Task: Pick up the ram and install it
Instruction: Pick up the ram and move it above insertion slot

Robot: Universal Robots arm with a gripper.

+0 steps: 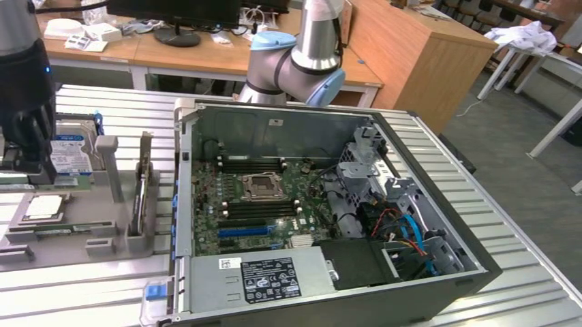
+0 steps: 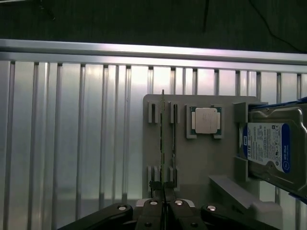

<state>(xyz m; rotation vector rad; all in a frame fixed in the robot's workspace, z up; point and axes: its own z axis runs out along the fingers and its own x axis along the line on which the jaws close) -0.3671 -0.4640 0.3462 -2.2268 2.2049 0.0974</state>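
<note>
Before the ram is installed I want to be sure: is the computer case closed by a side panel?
No, the computer case lies open, with its motherboard plainly exposed.

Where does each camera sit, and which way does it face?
Exterior view: off the arm, raised, looking down on the open PC case and gray parts holder; the arm's elbow and hand show.
Wrist view: on the wrist, looking down past the hand, closed on the RAM stick, onto the parts holder.
Shared: hand, parts holder, CPU, hard drive.
</note>
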